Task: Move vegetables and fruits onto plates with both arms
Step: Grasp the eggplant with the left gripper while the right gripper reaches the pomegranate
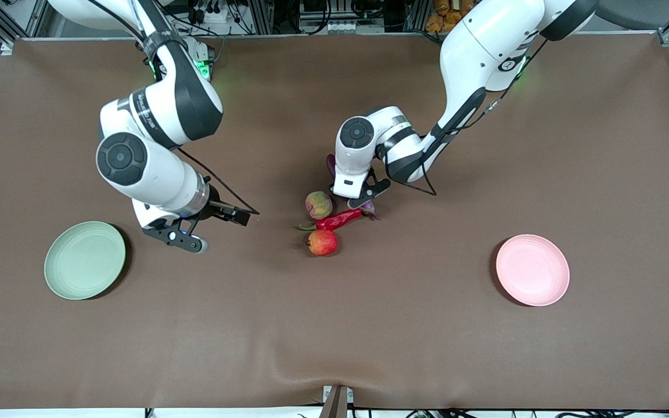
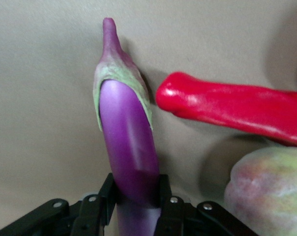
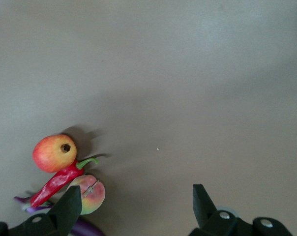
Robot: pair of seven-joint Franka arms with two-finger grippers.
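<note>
Bright, even overhead light; soft shadows beside the plates, and the eggplant [image 2: 129,147] close-up slightly blurred.

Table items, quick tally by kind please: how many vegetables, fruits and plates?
Vegetables: 2, eggplant in the left gripper jaws, chili pepper
Fruits: 2, pomegranate, peach
Plates: 2, green plate, pink plate, both empty
Total: 6
</note>
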